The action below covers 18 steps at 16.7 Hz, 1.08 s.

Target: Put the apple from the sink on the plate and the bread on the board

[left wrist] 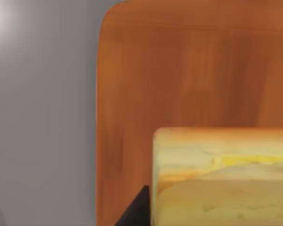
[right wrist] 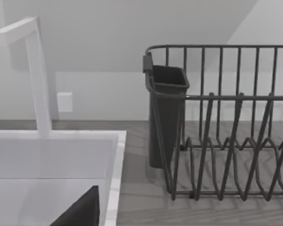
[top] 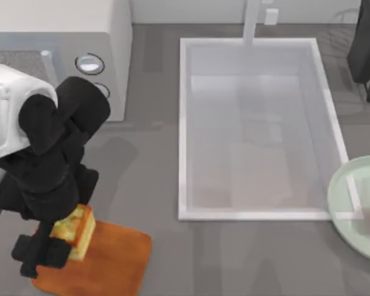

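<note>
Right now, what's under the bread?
The board lies under the bread, held by the left claw. Whether they touch is hidden by the arm.

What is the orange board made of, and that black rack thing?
The board looks like wood with a smooth, slightly glossy finish: orange-brown with faint grain streaks. The rack seems to be thin dark metal wire, maybe coated, judging by its slim bent bars.

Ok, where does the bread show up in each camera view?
Top view: the bread sits low at the left, over the board, under the left arm.
Left wrist view: it is close up, the board behind it.
Right wrist view: not in it.
Shared landmark: the board.
</note>
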Each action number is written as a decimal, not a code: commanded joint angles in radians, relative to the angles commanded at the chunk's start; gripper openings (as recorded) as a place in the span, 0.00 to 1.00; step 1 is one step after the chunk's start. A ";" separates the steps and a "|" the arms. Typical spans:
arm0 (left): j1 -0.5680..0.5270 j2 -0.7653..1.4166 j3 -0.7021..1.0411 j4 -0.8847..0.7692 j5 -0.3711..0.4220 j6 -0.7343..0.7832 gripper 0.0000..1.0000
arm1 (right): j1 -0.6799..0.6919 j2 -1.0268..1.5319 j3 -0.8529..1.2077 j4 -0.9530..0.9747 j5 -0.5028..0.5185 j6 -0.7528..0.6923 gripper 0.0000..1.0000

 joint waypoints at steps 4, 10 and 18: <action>0.013 -0.003 -0.011 0.027 0.007 -0.146 0.00 | 0.000 0.000 0.000 0.000 0.000 0.000 1.00; 0.016 -0.003 -0.013 0.032 0.009 -0.174 0.00 | 0.000 0.000 0.000 0.000 0.000 0.000 1.00; 0.012 0.024 -0.054 0.101 0.008 -0.167 0.00 | 0.000 0.000 0.000 0.000 0.000 0.000 1.00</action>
